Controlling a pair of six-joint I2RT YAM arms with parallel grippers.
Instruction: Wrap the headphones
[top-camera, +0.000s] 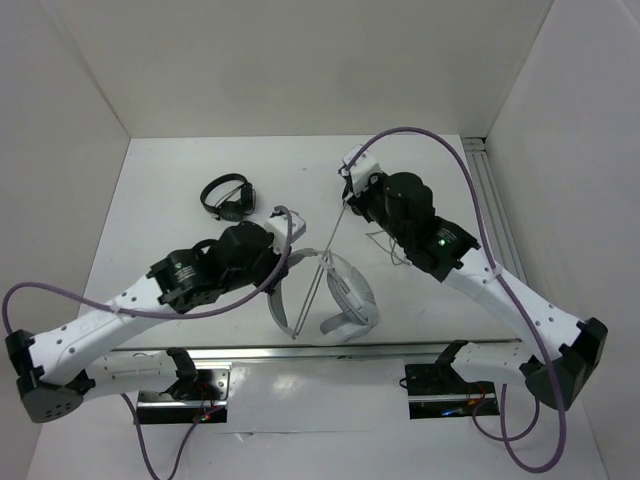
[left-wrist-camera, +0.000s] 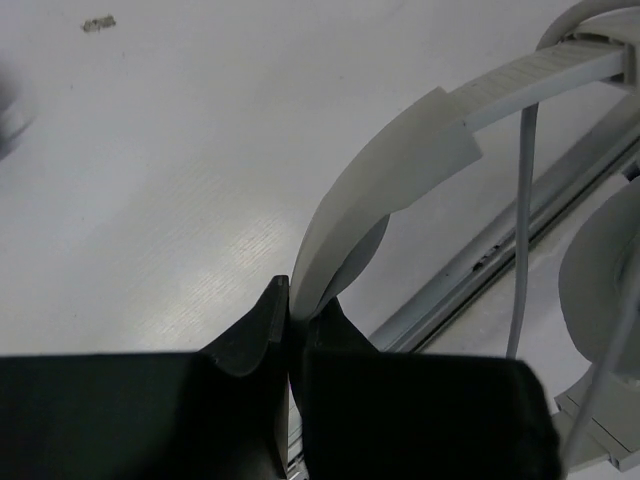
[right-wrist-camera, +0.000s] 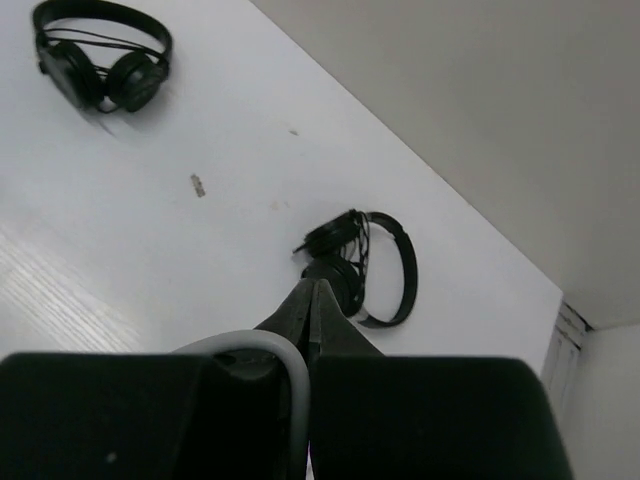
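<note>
My left gripper (left-wrist-camera: 290, 300) is pinched shut on the headband (left-wrist-camera: 380, 190) of the grey headphones (top-camera: 350, 295). They hang above the six o'clock edge of the table (top-camera: 170, 200). That arm is raised, reaching toward two o'clock. My right gripper (right-wrist-camera: 313, 295) is closed on the thin cable (top-camera: 318, 270), which runs taut from the headphones toward one o'clock. That arm reaches toward eleven. Just past its fingers lie small black headphones (right-wrist-camera: 375, 265), and a second black pair (right-wrist-camera: 100, 55) lies far off at ten o'clock.
</note>
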